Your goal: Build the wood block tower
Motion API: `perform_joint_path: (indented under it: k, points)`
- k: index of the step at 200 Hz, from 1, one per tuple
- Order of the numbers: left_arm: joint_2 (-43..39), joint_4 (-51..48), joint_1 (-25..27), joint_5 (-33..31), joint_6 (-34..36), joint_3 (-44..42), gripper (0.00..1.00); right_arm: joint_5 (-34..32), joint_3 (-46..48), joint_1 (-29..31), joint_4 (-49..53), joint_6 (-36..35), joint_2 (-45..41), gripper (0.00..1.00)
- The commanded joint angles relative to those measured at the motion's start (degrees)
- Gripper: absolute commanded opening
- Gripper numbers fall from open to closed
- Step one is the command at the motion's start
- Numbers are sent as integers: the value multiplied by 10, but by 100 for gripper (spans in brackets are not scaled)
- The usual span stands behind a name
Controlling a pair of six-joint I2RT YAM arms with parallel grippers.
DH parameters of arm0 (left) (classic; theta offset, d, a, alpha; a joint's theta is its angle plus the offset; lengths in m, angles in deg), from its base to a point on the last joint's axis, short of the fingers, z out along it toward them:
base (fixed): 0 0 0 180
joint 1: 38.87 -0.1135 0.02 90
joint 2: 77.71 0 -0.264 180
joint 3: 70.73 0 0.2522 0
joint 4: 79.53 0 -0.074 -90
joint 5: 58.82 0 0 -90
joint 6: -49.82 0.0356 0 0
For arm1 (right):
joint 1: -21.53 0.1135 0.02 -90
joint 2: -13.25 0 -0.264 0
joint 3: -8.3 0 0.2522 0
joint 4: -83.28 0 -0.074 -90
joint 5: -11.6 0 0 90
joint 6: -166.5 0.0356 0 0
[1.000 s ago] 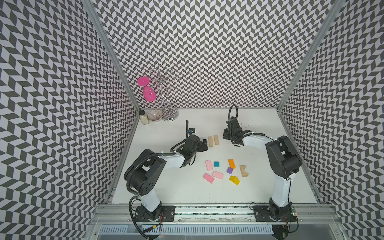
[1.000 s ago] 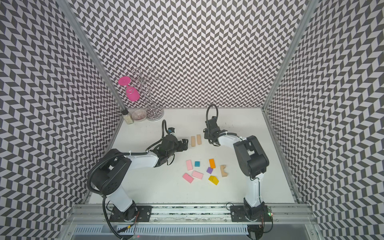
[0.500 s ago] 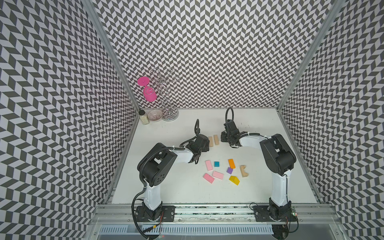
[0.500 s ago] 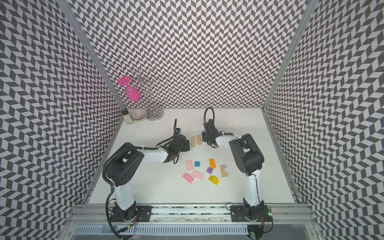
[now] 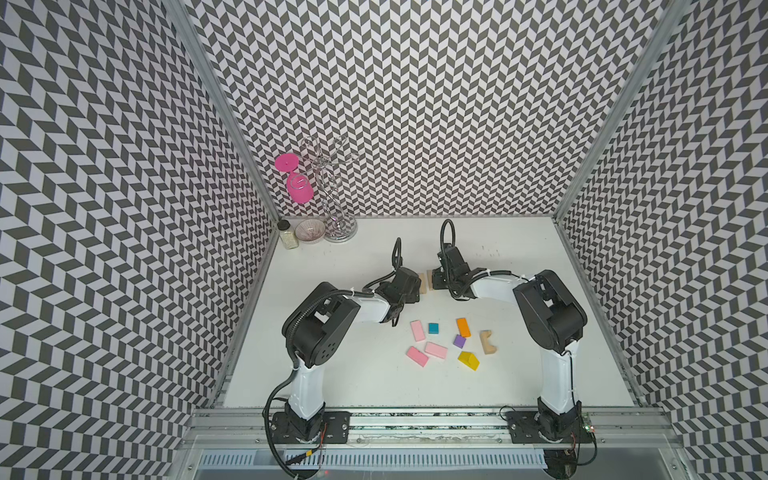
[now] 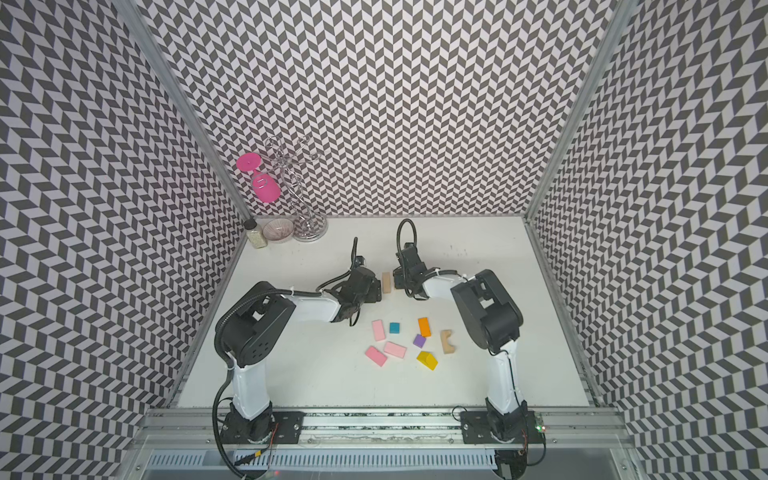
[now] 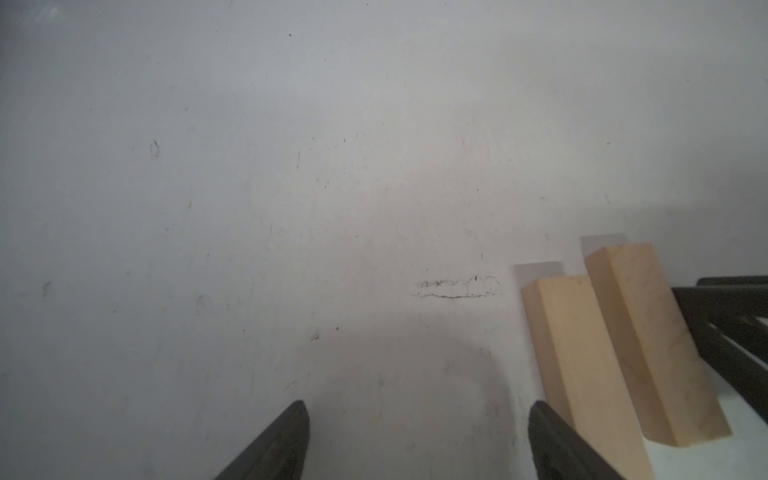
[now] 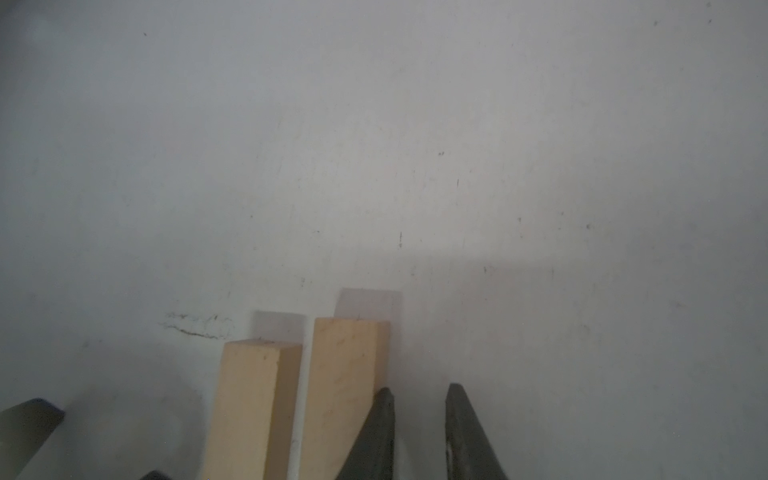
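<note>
Two tan bars (image 8: 257, 399) lie side by side on the tabletop (image 5: 498, 382), flanked by the left gripper (image 7: 419, 409), spread and empty, and the right gripper (image 8: 420, 390), closed and empty.

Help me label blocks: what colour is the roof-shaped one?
The roof block is yellow, clearest in a top view.

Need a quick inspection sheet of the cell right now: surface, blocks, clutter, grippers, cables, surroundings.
Surface: white table, scuffed.
Job's things: two tan bars side by side between the grippers; three pink slabs, teal cube, orange slab, purple cube, yellow roof piece, tan arch loose; nothing stacked.
Clutter: pink goblet hanging on wire rack, jar, bowl, far left corner.
Grippers: left gripper jaws open, empty; right gripper jaws shut, empty; both beside the bars.
Cables: black loops over both wrists, clear of blocks.
Surroundings: chevron walls, aluminium frame.
</note>
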Motion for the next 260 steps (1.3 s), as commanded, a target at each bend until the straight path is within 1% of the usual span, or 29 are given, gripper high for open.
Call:
perform_joint_path:
  k: [1, 116, 137, 154, 167, 194, 260]
  points:
    - [12, -10, -1, 3, -6, 8, 84, 3, 17, 8, -24, 4, -4, 22]
    - [21, 11, -11, 30, -10, 3, 84, 13, 69, 32, -38, 28, -50, 22]
    - [24, 13, -12, 36, -10, 3, 84, 7, 74, 33, -36, 32, -57, 22]
    - [20, 14, -13, 36, -10, 1, 84, -14, 71, 31, -29, 38, -63, 22]
    - [13, 19, -14, 37, -10, -6, 84, -19, 60, 21, -19, 42, -66, 23]
    - [-8, 23, -15, 36, -11, -22, 84, 5, 18, -9, 3, 43, -54, 23]
    - [-89, 34, -15, 24, -6, -73, 85, 12, -145, -25, 80, 24, 50, 26]
